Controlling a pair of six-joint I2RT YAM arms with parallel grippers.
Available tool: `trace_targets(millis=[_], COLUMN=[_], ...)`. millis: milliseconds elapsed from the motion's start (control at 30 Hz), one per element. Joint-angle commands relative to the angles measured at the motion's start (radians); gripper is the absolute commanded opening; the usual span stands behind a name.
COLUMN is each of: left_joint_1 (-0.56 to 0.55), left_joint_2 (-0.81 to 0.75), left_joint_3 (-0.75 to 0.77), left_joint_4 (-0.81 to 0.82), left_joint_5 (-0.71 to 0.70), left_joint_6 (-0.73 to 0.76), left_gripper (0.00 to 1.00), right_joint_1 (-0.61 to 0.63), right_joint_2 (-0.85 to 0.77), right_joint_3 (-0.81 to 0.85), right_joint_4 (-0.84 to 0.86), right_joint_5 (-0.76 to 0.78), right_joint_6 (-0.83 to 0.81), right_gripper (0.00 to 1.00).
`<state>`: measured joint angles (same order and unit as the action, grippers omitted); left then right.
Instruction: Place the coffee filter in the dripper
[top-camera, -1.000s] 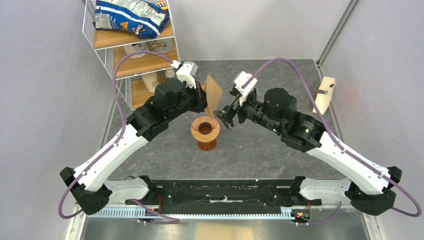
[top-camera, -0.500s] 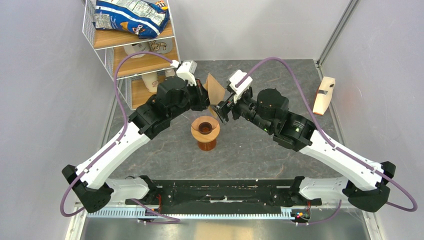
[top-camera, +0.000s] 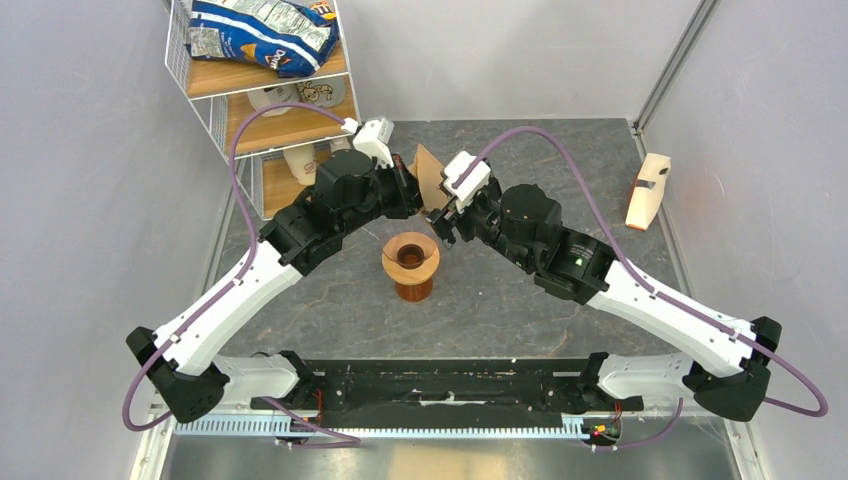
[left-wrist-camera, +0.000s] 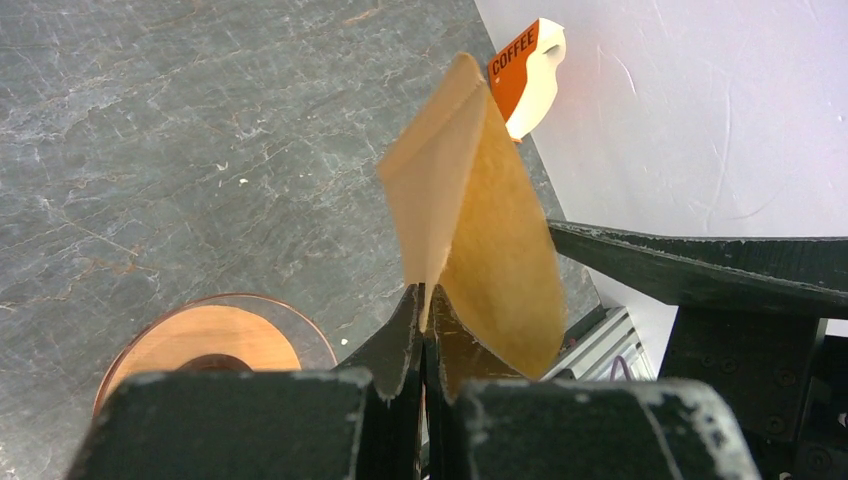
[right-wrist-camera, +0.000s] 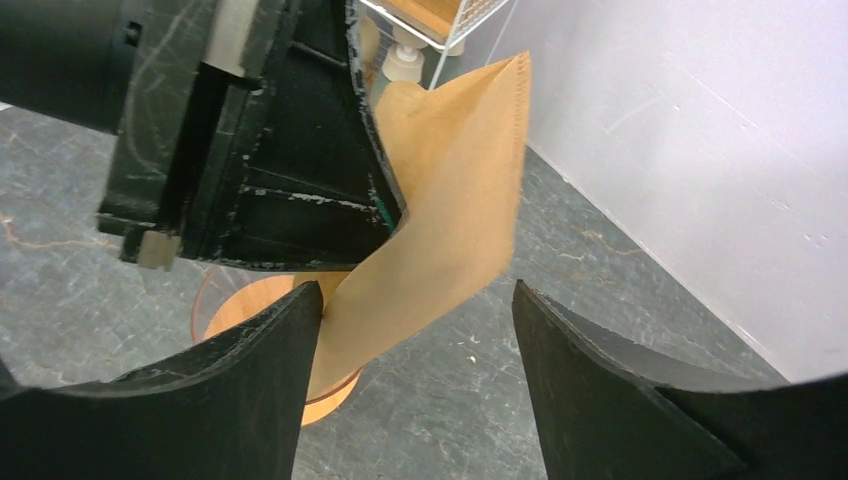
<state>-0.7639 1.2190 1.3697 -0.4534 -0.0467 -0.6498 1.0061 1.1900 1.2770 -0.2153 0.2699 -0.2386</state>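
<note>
left gripper (left-wrist-camera: 425, 300) pinched tight on coffee filter (left-wrist-camera: 480, 220), filter upright in the air near dripper (top-camera: 393, 252); right gripper (right-wrist-camera: 415, 298) jaws spread, filter's free edge between them

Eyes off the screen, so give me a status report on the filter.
Left gripper shut on coffee filter, held aloft. Right gripper open, jaws straddling the filter. Dripper uncovered below, nothing blocking it.

My right gripper (right-wrist-camera: 418, 300) is now right up at the coffee filter (right-wrist-camera: 450, 200). Its fingers sit on both sides of the coffee filter, closer together than before.
</note>
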Motion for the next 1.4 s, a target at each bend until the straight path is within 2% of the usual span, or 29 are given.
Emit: trace_targets(millis=[0, 267, 367, 500, 567, 733, 933, 1033, 1133, 1367], left_joint_1=[0.005, 0.006, 0.006, 0.001, -0.003, -0.022, -0.034, -0.035, -0.035, -0.037], left_joint_2=[0.001, 0.007, 0.012, 0.013, 0.011, 0.004, -0.001, 0.002, 0.004, 0.014], left_joint_3=[0.033, 0.034, 0.037, 0.037, 0.037, 0.039, 0.039, 0.040, 0.049, 0.061], left_joint_4=[0.046, 0.049, 0.046, 0.050, 0.053, 0.052, 0.048, 0.056, 0.060, 0.070], left_joint_5=[-0.002, -0.014, -0.035, -0.041, -0.051, -0.103, -0.154, -0.146, -0.145, -0.112], left_joint_6=[-0.046, -0.058, -0.040, -0.009, 0.012, 0.078, 0.122, 0.128, 0.135, 0.138], left_gripper=[0.02, 0.02, 0.02, 0.02, 0.02, 0.02, 0.02, 0.02, 0.02, 0.02], right_joint_1=[0.005, 0.003, 0.004, 0.003, 0.003, -0.003, -0.035, -0.038, -0.042, -0.071], right_joint_2=[0.000, 0.007, 0.015, 0.036, 0.053, 0.092, 0.122, 0.123, 0.125, 0.131], right_joint_3=[-0.005, -0.006, 0.009, 0.046, 0.080, 0.154, 0.225, 0.229, 0.209, 0.167], right_joint_4=[0.089, 0.113, 0.094, 0.070, 0.022, -0.078, -0.187, -0.210, -0.208, -0.183], right_joint_5=[0.098, 0.213, 0.223, 0.242, 0.246, 0.280, 0.289, 0.253, 0.249, 0.249], right_joint_6=[-0.039, -0.069, -0.032, 0.026, 0.073, 0.175, 0.290, 0.310, 0.291, 0.250], right_gripper=[0.75, 0.59, 0.59, 0.66, 0.71, 0.74, 0.75, 0.68, 0.64, 0.62])
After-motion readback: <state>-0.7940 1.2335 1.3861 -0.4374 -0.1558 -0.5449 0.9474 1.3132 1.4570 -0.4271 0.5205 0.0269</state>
